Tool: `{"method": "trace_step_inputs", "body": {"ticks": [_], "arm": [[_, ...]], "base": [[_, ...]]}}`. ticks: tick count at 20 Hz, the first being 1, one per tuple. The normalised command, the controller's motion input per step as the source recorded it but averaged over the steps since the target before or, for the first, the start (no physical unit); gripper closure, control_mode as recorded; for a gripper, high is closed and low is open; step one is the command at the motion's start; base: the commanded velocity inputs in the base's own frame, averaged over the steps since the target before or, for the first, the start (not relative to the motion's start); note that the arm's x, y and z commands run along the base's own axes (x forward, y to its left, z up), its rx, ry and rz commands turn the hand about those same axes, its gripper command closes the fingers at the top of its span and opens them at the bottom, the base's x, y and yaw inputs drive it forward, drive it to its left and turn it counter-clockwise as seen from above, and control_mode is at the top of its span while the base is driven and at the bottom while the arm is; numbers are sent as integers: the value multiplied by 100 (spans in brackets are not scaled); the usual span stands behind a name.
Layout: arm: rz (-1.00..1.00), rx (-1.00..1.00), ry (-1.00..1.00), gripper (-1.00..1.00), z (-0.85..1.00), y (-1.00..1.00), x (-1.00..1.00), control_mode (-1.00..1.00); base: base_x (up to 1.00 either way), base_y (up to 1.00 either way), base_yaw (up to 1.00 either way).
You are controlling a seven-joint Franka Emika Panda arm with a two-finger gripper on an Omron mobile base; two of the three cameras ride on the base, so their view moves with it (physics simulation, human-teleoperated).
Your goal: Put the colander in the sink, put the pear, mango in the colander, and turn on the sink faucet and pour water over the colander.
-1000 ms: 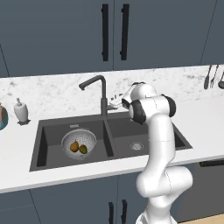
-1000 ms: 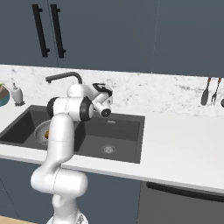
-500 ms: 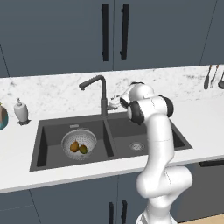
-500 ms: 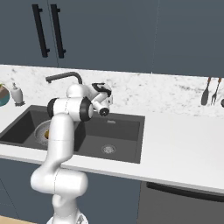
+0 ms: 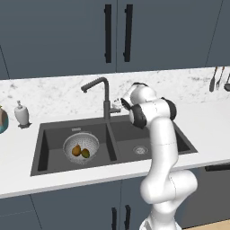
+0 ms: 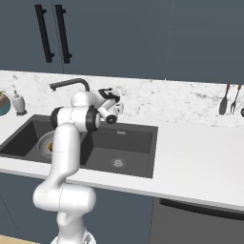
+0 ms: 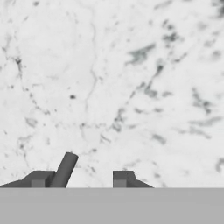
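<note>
The colander (image 5: 67, 144) sits in the left basin of the sink (image 5: 155, 134), holding two small fruits (image 5: 77, 150), the pear and mango; I cannot tell which is which. The sink faucet (image 5: 106, 96) rises behind the divider, spout turned left toward the colander. No water runs from it. My gripper (image 5: 117, 104) is at the faucet's side lever (image 5: 115, 108). In the hand view the lever (image 7: 64, 169) stands between the fingers, against the left fingertip (image 7: 38, 178), with a gap to the right one. The gripper (image 7: 82, 178) is open. My arm partly hides the colander (image 6: 46, 143).
A white soap dispenser (image 5: 21, 113) and a bowl (image 5: 2, 120) stand on the marble counter left of the sink. Utensils (image 5: 215, 78) hang on the backsplash at far right. Dark cabinets hang above. The right basin holds just its drain (image 5: 140, 149).
The hand has stayed beside the faucet's lever, shifting only slightly. Colander and fruit have not moved.
</note>
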Motion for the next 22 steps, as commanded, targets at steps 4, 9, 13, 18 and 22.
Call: {"method": "trace_step_inputs", "body": {"ticks": [4, 9, 13, 18, 22], "arm": [[-8, 0, 4, 100, -2, -56, 13, -100], [-8, 0, 1, 100, -6, -64, 8, -100], [-7, 1, 1, 100, -7, -73, 4, -100], [-5, 4, 1, 100, -9, -82, 0, -100], [-3, 6, 3, 100, -10, -89, 0, -100]], "base": [[0, 0, 0], [0, 0, 0], [0, 0, 0], [0, 0, 0], [0, 0, 0]]}}
